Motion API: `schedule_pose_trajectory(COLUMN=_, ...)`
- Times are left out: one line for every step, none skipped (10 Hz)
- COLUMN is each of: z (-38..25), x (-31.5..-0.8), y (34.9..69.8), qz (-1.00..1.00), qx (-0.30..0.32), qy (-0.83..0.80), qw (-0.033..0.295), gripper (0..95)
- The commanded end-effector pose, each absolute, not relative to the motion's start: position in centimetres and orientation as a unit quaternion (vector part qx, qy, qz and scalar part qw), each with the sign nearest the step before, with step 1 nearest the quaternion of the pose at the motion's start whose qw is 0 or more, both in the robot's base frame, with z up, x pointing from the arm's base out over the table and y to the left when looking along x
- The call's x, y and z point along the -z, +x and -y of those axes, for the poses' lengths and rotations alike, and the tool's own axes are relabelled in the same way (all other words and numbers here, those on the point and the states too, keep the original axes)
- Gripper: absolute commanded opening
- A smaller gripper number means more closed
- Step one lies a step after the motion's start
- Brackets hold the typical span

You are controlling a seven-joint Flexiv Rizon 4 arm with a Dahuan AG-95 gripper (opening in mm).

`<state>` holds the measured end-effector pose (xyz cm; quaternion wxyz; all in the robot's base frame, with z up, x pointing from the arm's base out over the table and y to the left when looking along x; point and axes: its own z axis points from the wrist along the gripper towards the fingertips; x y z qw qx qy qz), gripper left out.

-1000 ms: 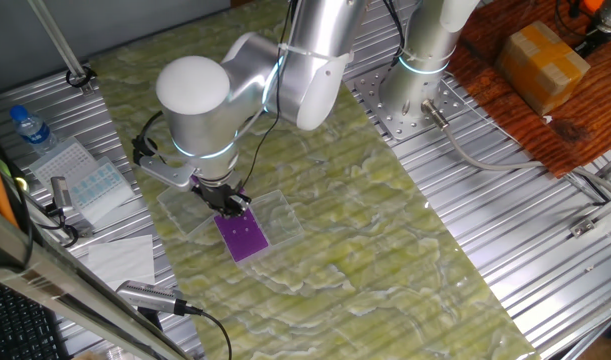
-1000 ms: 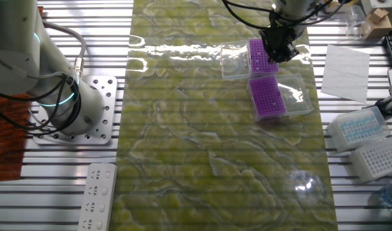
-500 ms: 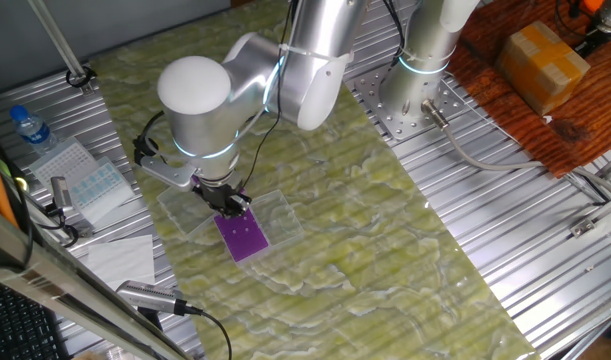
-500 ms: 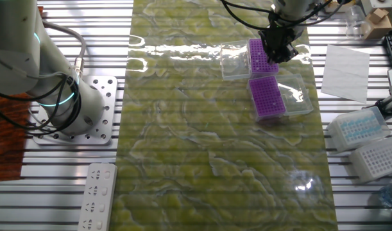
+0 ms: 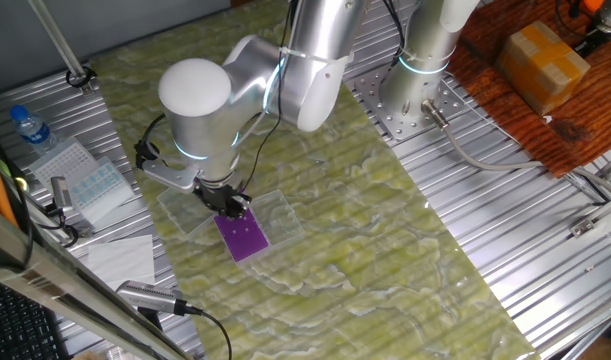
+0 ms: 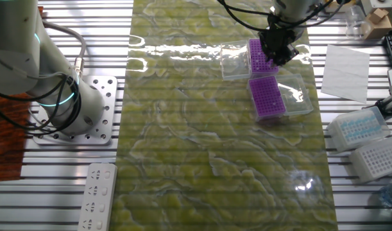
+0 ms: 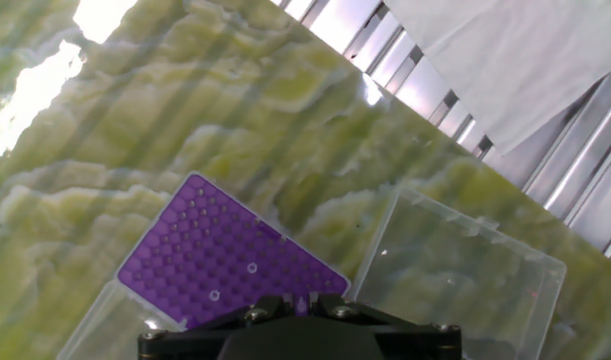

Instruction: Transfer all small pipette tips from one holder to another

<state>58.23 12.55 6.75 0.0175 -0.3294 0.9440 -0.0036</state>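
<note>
**Over the far purple rack, picking a tip**

The small whitish plastic pipette tips [image 7: 251,268] show in the hand view as a few pale dots scattered in the purple perforated rack plate [image 7: 215,265], which sits in a clear plastic box with its open lid [image 7: 465,280] lying to the lower left. In the other fixed view this rack [image 6: 256,54] is the far one; a second purple rack [image 6: 267,97], just nearer, appears to be the destination (no tips can be made out in it at this size). The black two-finger gripper [image 6: 277,50] hangs directly over the far rack on the green marbled counter [image 6: 202,147]. Whether the jaws are spread or pinching a tip cannot be told. To do this step well, I would centre on a single tip and move straight along its axis, avoiding its neighbours.
</note>
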Motion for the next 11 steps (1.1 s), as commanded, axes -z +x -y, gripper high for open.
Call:
schedule_pose_trajectory(z=-12.6, x=-7.3, y=58.1, qz=-0.951, qx=0.008, qy=-0.309, qw=0.011, gripper=19.0)
schedule_pose_trajectory(z=-12.6, x=-8.1, y=58.0, qz=-0.956, qx=0.009, qy=-0.292, qw=0.007, gripper=0.0)
schedule_pose_trajectory(z=-12.7, x=-8.8, y=57.9, qz=-0.958, qx=0.01, qy=-0.287, qw=0.007, gripper=0.0)
schedule_pose_trajectory(z=-12.8, x=-10.1, y=57.5, qz=-0.958, qx=0.013, qy=-0.285, qw=0.009, gripper=0.0)
schedule_pose_trajectory(z=-12.7, x=-10.8, y=57.0, qz=-0.958, qx=0.013, qy=-0.285, qw=0.013, gripper=0.0)
schedule_pose_trajectory(z=-12.7, x=-11.4, y=56.5, qz=-0.954, qx=0.012, qy=-0.299, qw=0.014, gripper=0.0)
schedule_pose_trajectory(z=-12.6, x=-11.9, y=56.1, qz=-0.949, qx=0.014, qy=-0.316, qw=0.014, gripper=0.0)
schedule_pose_trajectory(z=-12.6, x=-12.3, y=55.6, qz=-0.946, qx=0.019, qy=-0.323, qw=0.013, gripper=0.0)
schedule_pose_trajectory(z=-12.6, x=-12.3, y=55.5, qz=-0.948, qx=0.017, qy=-0.318, qw=0.015, gripper=0.0)
schedule_pose_trajectory(z=-12.6, x=-12.7, y=55.3, qz=-0.955, qx=0.017, qy=-0.294, qw=0.021, gripper=0.0)
schedule_pose_trajectory(z=-12.7, x=-13.0, y=55.2, qz=-0.957, qx=0.025, qy=-0.288, qw=0.032, gripper=0.0)
